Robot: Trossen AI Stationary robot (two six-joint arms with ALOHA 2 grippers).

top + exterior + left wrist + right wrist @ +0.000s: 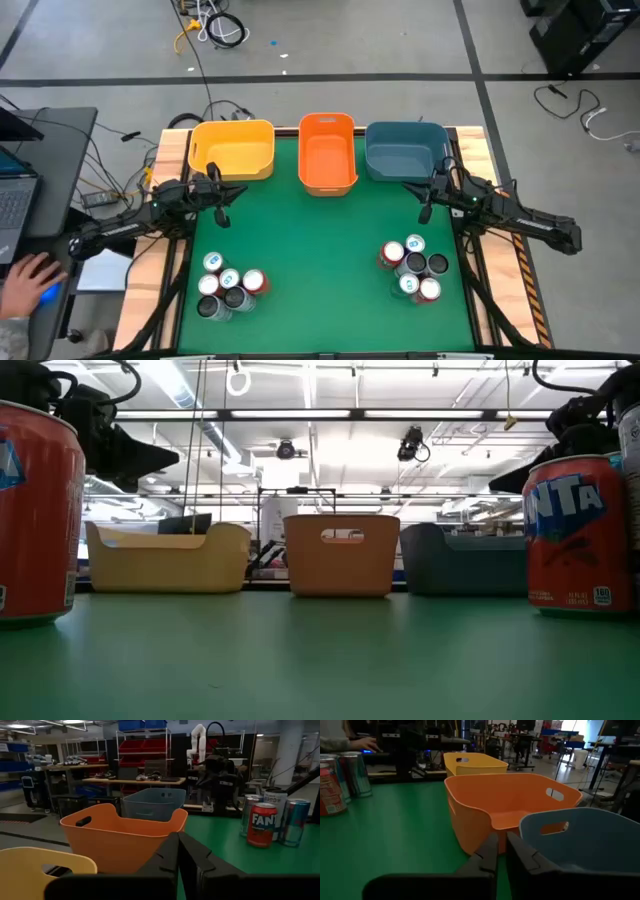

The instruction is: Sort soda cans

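- Two clusters of cans sit on your green surface: the left cans at the lower left of the high view, the right cans at the lower right, well apart from each other.
- Each cluster mixes red, white-and-blue and dark cans, all upright with silver or black tops, packed touching or just beside one another.
- Three bins line the upper edge of the surface in the high view: yellow bin at left, orange bin in the middle, blue bin at right. You can see no can in any of them.
- Your left gripper hovers just below the yellow bin, left of centre in the high view; its jaws are closed on nothing, the two fingers pressed together in the left wrist view.
- Your right gripper hovers just below the blue bin, right of centre; its jaws are closed and empty too, nearly touching in the right wrist view.
- Both grippers are well apart from the cans.
- A red can stands at the right edge of the low view, another red can at the left edge.
- A person's hand rests on a blue object at the far lower left of the high view, off the surface beside a laptop.
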